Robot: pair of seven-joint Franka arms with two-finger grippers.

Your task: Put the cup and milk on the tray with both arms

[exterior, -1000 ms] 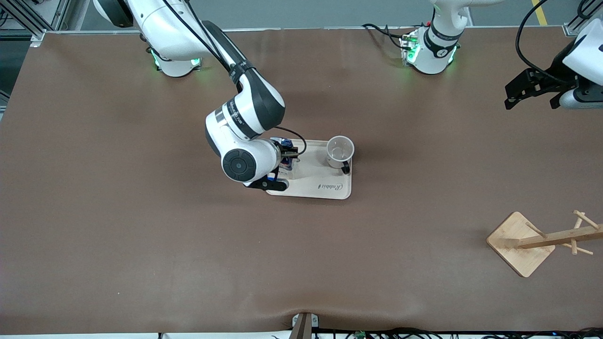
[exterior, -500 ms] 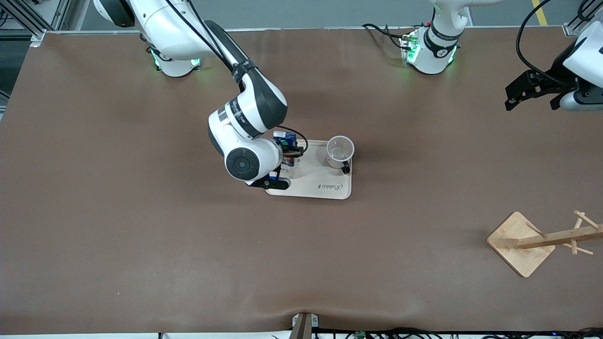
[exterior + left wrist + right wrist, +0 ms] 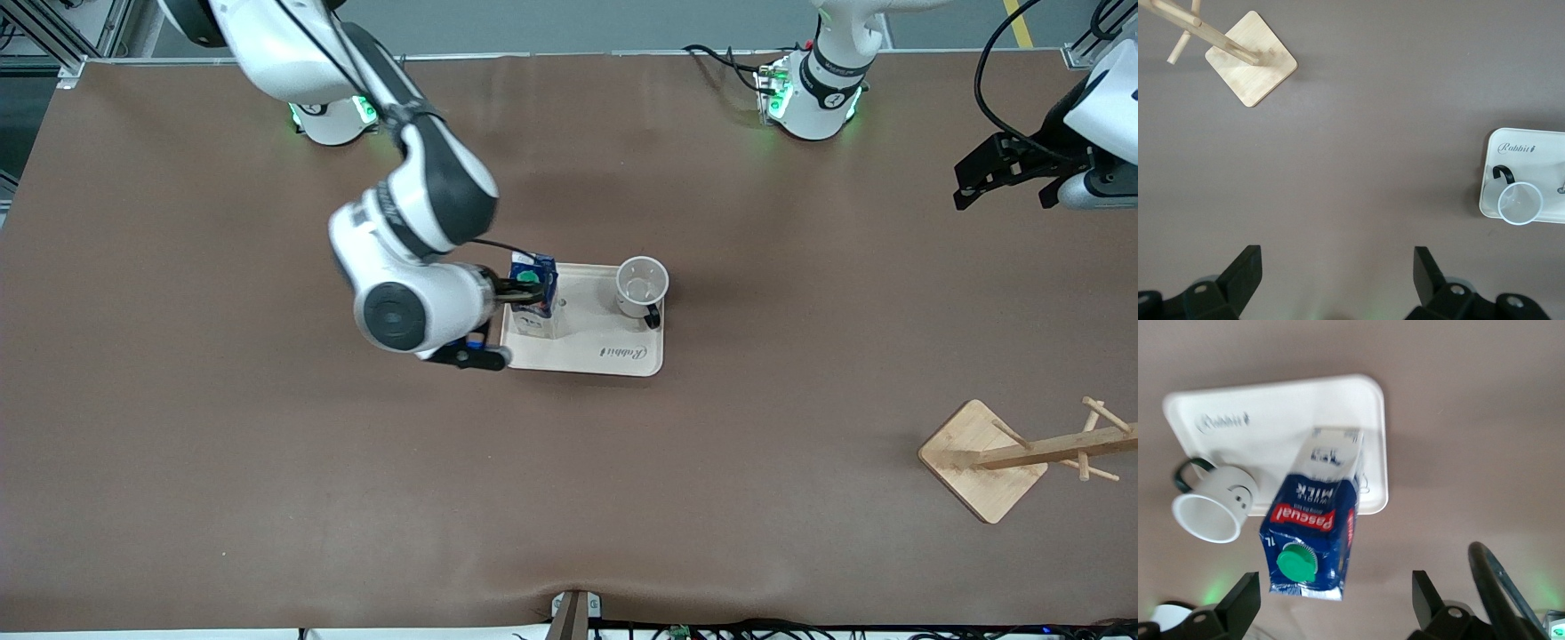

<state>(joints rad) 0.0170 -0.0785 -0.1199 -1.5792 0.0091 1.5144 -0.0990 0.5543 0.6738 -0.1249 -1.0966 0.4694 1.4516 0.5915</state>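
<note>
You have the milk (image 3: 532, 293) standing upright on the tray (image 3: 613, 356), at the end toward the right arm's side of the table, its green cap on top and its white base on the cream surface. The cup (image 3: 641, 286) sits on the same tray at the end toward the left arm's side, mouth up, black handle pointing toward the front camera; the two are apart, with bare tray between them.

Your right gripper (image 3: 1331, 597) hangs over the tray's edge just beside the carton. Its fingers (image 3: 1238, 603) are spread wide, and in the right wrist view the carton stands free between them, touched by neither.

Your left gripper (image 3: 1337, 273) waits up over the bare tabletop at the left arm's end, fingers apart and holding nothing.

A wooden rack (image 3: 1013, 455) lies on the table toward that same end, nearer the front camera than the tray.
</note>
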